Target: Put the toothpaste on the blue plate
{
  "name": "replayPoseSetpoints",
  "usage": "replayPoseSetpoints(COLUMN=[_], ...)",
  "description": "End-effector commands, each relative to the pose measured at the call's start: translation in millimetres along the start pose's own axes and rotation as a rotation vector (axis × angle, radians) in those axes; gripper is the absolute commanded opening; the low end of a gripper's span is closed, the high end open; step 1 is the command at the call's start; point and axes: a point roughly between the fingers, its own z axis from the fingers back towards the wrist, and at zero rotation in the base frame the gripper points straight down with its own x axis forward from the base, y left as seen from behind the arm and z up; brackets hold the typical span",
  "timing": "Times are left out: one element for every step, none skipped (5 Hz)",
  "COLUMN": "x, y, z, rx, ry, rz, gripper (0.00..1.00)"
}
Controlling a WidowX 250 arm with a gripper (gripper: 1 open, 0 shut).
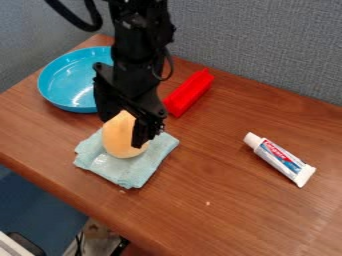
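On the brown wooden counter lie the toothpaste and blue plate, well apart. Behind it stands a grey wall. The pincer is spread wide around an orange object.
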Motion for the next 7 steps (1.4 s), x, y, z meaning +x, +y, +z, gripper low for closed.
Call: replayPoseSetpoints(x=[3.3, 3.6, 3.4, 3.1, 2.7, 2.3, 2.0], y=[3, 2, 3, 3, 4, 5, 5], z=[9.0, 8.6, 5.8, 3.4, 0.9, -1.3, -3.1], rx=[0.026, 0.028, 0.025, 0.022, 0.019, 0.016, 0.013], ry=[-0.047, -0.051, -0.047, -0.043, -0.039, -0.035, -0.031], rz=[-0.010, -0.010, -0.007, -0.005, -0.002, 0.002, 0.005], gripper=[1.00, 1.00, 1.00, 1.00, 1.00, 1.00, 1.00])
